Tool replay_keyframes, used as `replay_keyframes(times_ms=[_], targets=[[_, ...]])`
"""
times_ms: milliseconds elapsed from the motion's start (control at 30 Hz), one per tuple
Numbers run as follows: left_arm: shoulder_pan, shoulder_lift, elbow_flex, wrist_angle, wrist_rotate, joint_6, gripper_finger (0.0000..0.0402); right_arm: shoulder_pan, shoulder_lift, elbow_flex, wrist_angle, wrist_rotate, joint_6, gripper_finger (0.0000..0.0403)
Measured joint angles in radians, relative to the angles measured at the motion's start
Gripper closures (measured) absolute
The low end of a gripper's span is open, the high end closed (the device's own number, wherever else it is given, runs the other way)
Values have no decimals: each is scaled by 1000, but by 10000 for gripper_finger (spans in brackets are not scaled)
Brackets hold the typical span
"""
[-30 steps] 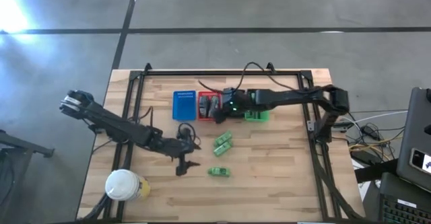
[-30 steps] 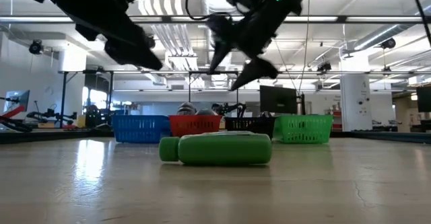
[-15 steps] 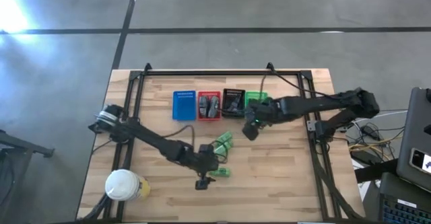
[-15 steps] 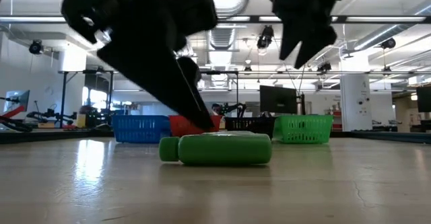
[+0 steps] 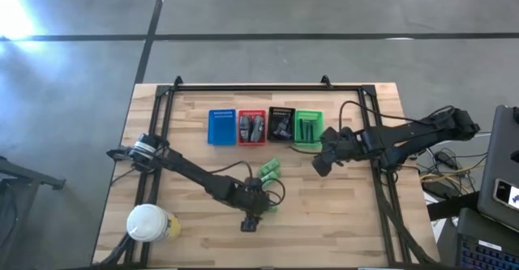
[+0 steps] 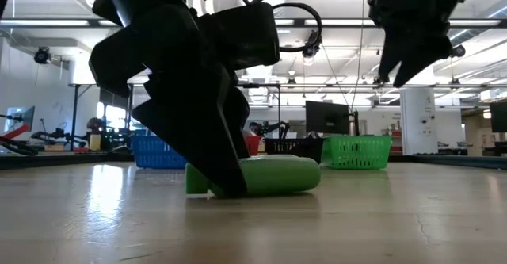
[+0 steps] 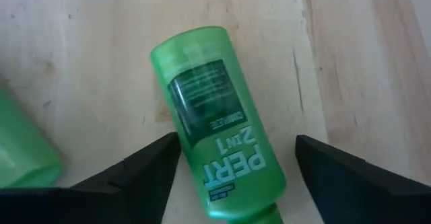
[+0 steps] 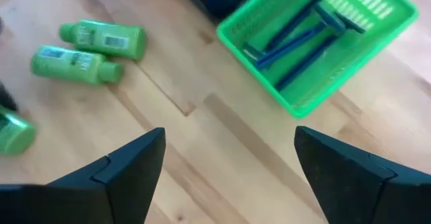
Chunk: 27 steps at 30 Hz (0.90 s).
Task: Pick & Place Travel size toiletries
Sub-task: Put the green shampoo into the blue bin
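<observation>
A lone bright green bottle (image 7: 212, 123) lies flat on the wooden table, its cap end toward my left wrist. My left gripper (image 7: 236, 140) is open, down at the table with one finger on either side of the bottle; the high view shows the left gripper (image 5: 251, 215) beside the bottle (image 5: 267, 207). Two more green bottles (image 5: 269, 170) lie side by side farther back. My right gripper (image 5: 321, 161) hovers open and empty, near the green basket (image 5: 308, 129), which holds blue razors (image 8: 303, 32). My left gripper comes at the lone green bottle from above, its fingers across the bottle's lower half near the cap end. One finger (image 7: 158, 160) stands right at the bottle's side (image 7: 180, 140); I cannot tell whether it touches. The bottle lies flat on the table.
Four small baskets stand in a row at the far side: blue (image 5: 220, 127), red (image 5: 251, 127), black (image 5: 281, 123) and green. A white-lidded cup (image 5: 147, 223) stands at the near left corner. A dark frame (image 5: 268, 87) borders the table.
My left gripper has swung toward the table's right and near edge and come down over the lone green bottle, fingers reaching the table. My right gripper has drawn back from over the black basket toward the table's right edge, past the green basket.
</observation>
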Motion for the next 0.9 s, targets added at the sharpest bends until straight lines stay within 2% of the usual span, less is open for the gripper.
replay_keyframes(times_ms=[300, 467, 567, 667, 800, 900], targets=[[14, -40, -6, -54, -21, 74, 244, -3, -29, -37, 5, -1, 6, 96], [24, -127, -47, -201, -31, 18, 247, -28, -32, -11, 6, 22, 6, 107], [24, -246, -113, -259, -88, -121, 247, -65, -32, 2, 31, 54, -9, 111], [23, -409, -201, -275, -187, -369, 246, -115, -32, 7, 90, 57, -53, 112], [37, -641, -306, -275, -459, -732, 241, -185, -32, 7, 193, 53, -127, 109], [111, -787, -377, -300, -621, -901, 244, -237, -32, 7, 244, 53, -166, 106]])
